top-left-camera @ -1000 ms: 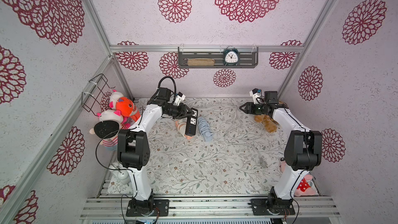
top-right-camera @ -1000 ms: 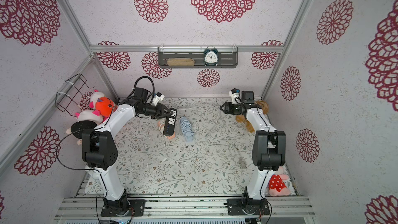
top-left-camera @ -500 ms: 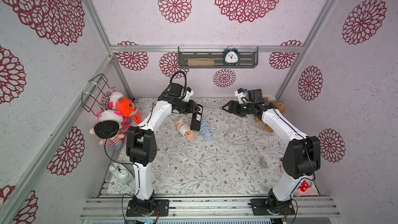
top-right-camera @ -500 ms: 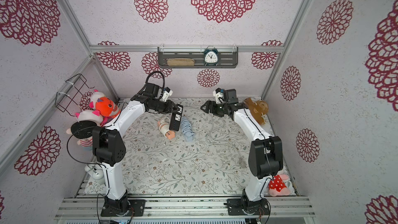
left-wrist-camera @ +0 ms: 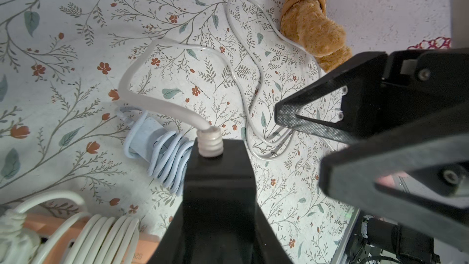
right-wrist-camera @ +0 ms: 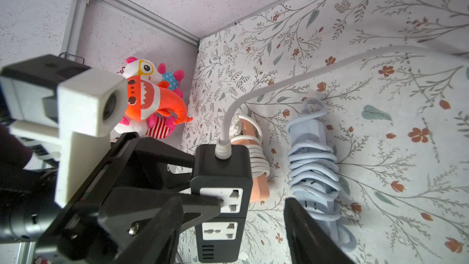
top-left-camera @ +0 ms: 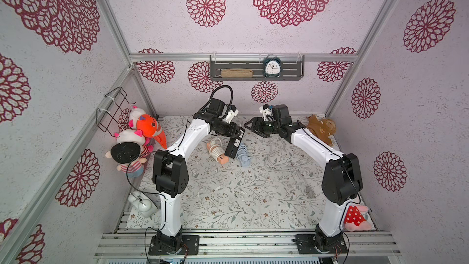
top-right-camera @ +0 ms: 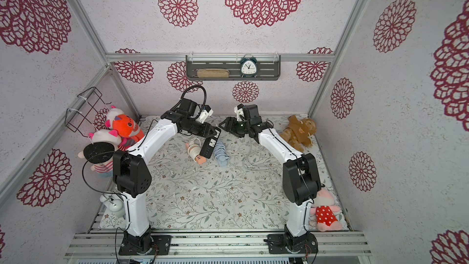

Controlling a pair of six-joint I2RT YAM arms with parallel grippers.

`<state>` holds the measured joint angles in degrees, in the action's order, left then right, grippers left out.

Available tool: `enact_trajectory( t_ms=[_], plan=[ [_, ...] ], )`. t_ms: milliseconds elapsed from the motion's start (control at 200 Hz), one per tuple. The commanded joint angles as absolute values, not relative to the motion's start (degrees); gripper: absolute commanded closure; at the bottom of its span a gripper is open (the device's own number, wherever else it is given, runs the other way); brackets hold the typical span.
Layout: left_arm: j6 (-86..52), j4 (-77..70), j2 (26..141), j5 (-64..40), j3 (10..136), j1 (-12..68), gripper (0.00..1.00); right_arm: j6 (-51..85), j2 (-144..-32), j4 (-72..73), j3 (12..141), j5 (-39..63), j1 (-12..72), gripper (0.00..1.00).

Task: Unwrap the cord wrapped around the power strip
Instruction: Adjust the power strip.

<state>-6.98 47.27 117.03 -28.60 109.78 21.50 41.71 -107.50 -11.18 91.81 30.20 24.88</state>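
One strip [right-wrist-camera: 220, 171], likely stiff and light, clamped in my left gripper [right-wrist-camera: 205, 181] — right gripper [top-left-camera: 253, 130] open, empty; I'd take the limp cord [right-wrist-camera: 224, 128] near its collar.

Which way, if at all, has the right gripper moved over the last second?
Yes. The right gripper has swung away from the brown teddy, toward the black power strip held in the left gripper.

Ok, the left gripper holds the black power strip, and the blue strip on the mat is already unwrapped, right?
Not unwrapped: the blue strip is still wound in its cord, as the right wrist view shows. The left gripper does hold the black power strip.
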Motion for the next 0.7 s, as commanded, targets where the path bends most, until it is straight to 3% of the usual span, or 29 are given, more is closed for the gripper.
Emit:
enact_trajectory(
  t_ms=[0,315,690],
  plan=[
    [-3.52,46.2,116.59,-30.7,111.01,21.95,1.0,43.6,-108.42,-8.96,94.38,30.23,25.42,0.34],
    [-2.58,45.92,117.1,-30.65,111.87,22.87,1.0,44.8,-110.76,-7.62,96.09,31.51,26.87,0.3],
    [-3.51,44.96,117.6,-28.5,113.25,23.87,1.0,46.93,-112.66,-7.27,97.41,31.86,27.95,0.46]
  ],
)
